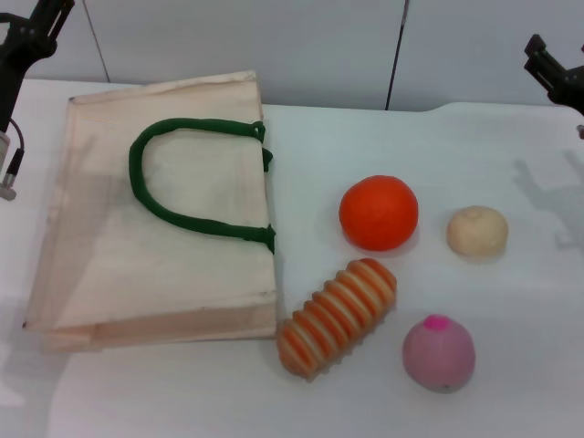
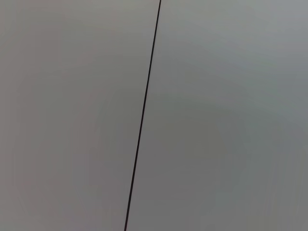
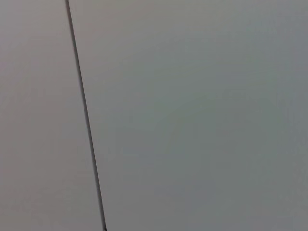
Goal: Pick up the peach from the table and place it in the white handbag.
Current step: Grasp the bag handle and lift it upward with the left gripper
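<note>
The peach (image 1: 439, 354), dusty pink with a magenta spot on top, rests on the table near the front right in the head view. The white handbag (image 1: 155, 265) lies flat on the left with its dark green handles (image 1: 196, 178) on top. My left gripper (image 1: 36, 27) is raised at the far left edge, well away from both. High at the far right edge is my right gripper (image 1: 555, 73), far above the peach. Both wrist views show only a plain grey wall with a dark seam.
An orange ball (image 1: 379, 213) sits right of the bag. A pale beige ball (image 1: 477, 231) lies further right. An orange-and-cream ribbed toy (image 1: 338, 317) lies between the bag's front corner and the peach. The white table (image 1: 511, 155) runs back to a grey wall.
</note>
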### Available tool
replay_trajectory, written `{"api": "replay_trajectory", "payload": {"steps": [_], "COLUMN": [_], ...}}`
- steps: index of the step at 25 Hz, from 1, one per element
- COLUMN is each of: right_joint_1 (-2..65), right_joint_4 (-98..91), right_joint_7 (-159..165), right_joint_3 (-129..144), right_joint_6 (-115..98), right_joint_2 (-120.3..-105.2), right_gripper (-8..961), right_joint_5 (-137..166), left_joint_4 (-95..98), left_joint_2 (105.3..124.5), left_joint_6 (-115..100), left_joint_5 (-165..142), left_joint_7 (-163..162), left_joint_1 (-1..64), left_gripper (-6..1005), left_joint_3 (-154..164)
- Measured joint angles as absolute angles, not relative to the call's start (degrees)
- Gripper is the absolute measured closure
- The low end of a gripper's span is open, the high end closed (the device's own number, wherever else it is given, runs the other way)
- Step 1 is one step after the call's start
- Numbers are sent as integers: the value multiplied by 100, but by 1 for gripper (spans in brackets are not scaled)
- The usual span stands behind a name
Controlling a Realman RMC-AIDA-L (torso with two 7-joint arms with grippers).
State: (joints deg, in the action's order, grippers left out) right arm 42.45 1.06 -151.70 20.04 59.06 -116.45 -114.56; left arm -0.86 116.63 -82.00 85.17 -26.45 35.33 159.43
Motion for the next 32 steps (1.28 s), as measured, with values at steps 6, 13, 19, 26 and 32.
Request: {"api": "replay_trajectory", "payload": {"steps": [6,13,19,26,32], "right_joint_1": [4245,4245,4245,4215,4223], "right_joint_4": [105,105,105,105,105], "right_joint_7": [-15170,-15170,-15169,-15166,-15164], "right_joint_3": [2004,2004,2004,2004,2004], "right_joint_6": [5906,5914,5914,5910,5906], "right_joint_2": [-11645,-11645,-11645,-11642,-11637], "right_gripper": [59,59,59,59,59], "right_joint_5": [-11461,-11461,-11461,-11461,-11461], "left_joint_4": [-79,-79,-39,-463,-1673], "left_joint_2": [11658,11654,11651,11584,11512], "left_joint_6": [-8200,-8200,-8190,-7984,-7908], "left_joint_5": [8517,8517,8558,8326,7876], "left_joint_7": [-2645,-2645,-2905,-4733,-7540], "left_joint_1": [3533,3533,3535,3567,3576], "left_gripper": [108,107,107,108,108], "left_joint_3": [15943,15943,15902,15970,16029]}}
